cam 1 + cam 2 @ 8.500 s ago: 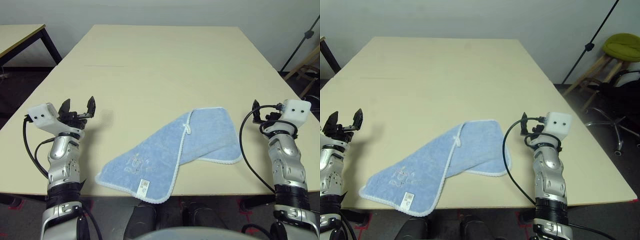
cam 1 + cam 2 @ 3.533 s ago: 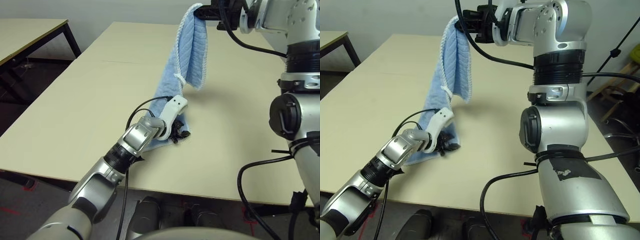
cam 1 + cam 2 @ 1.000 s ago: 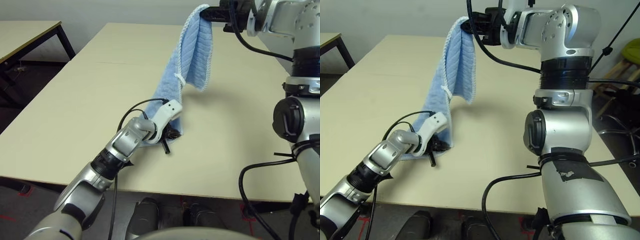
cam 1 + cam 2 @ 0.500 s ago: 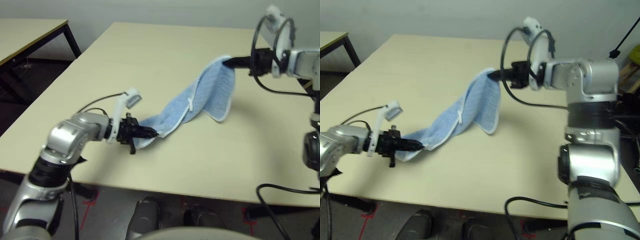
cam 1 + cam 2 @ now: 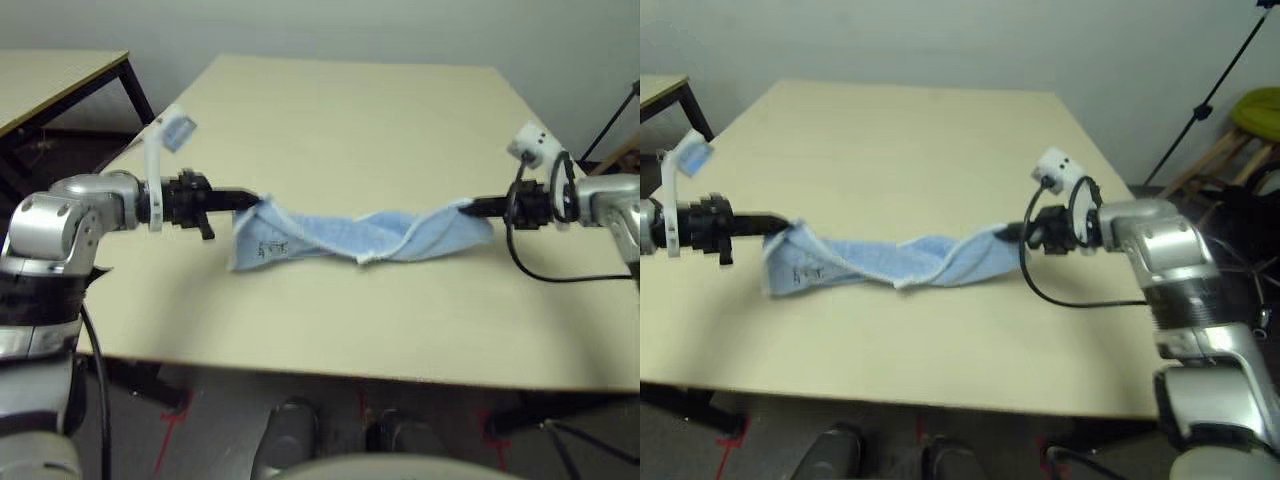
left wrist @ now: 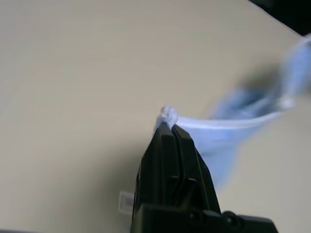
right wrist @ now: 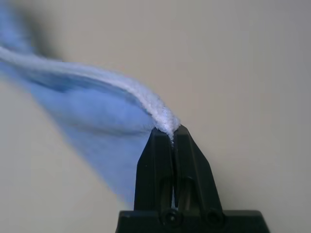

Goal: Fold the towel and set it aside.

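One table [image 5: 400, 120] carries the work. Its pale top fills the centre of both head views. A corner of a second table [image 5: 50, 80] shows at the upper left of the left eye view.

One towel [image 5: 360, 232] lies across the middle of the frame as a long, twisted band. It runs from left of centre to right of centre, low over the front half of the table. The middle of the band sags toward the tabletop, but contact there cannot be confirmed. This stretched position is judged to straighten the cloth before a fold is made. The twist at mid-length suggests the fold is not yet formed.

Two hands hold the towel, one at each end. The left hand [image 5: 248, 199] sits at the left of the frame, with its fingers clamped together on the towel's white-edged end. In the left wrist view, this hand [image 6: 171, 130] pinches a knot-like bunch of white edging. The right hand [image 5: 468, 208] sits at the right of the frame and is closed on the opposite end. In the right wrist view, this hand [image 7: 171, 133] grips the white stitched hem.

One embroidered patch [image 5: 268, 249] shows near the left end.
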You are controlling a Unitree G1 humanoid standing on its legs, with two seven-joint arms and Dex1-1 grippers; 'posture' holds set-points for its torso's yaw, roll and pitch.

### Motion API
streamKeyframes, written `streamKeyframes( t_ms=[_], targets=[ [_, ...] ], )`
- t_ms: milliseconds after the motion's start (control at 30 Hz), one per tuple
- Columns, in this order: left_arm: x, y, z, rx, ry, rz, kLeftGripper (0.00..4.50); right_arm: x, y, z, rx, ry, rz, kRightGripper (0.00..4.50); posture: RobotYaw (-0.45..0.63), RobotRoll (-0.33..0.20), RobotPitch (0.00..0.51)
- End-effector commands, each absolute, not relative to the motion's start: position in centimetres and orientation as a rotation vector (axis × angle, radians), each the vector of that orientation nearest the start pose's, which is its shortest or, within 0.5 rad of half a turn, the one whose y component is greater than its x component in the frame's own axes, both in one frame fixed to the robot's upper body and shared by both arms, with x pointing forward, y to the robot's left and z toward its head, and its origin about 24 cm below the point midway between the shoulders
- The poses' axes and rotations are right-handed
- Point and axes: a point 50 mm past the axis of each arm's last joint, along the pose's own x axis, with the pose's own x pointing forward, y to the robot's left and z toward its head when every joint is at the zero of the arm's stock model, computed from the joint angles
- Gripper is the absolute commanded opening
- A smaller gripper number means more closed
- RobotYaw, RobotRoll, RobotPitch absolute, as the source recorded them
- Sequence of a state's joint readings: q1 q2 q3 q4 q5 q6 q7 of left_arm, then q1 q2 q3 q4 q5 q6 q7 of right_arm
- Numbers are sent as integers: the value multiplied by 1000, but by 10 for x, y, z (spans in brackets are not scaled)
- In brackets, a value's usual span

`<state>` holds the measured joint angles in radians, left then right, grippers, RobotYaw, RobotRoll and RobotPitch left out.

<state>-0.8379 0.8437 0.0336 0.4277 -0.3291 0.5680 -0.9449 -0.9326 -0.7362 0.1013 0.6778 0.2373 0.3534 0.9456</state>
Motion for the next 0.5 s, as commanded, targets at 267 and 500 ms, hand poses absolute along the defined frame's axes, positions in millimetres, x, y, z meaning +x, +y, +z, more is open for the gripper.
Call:
streamKeyframes(
  t_ms=[267,500],
  targets=[
    [353,286,295,424,-361,-487,22,371,-279,291,-188,-363,414,0,147,0,71],
    [321,289,210,381,-57,-706,22,317,-280,183,-86,19,666,0,137,0,84]
  ],
)
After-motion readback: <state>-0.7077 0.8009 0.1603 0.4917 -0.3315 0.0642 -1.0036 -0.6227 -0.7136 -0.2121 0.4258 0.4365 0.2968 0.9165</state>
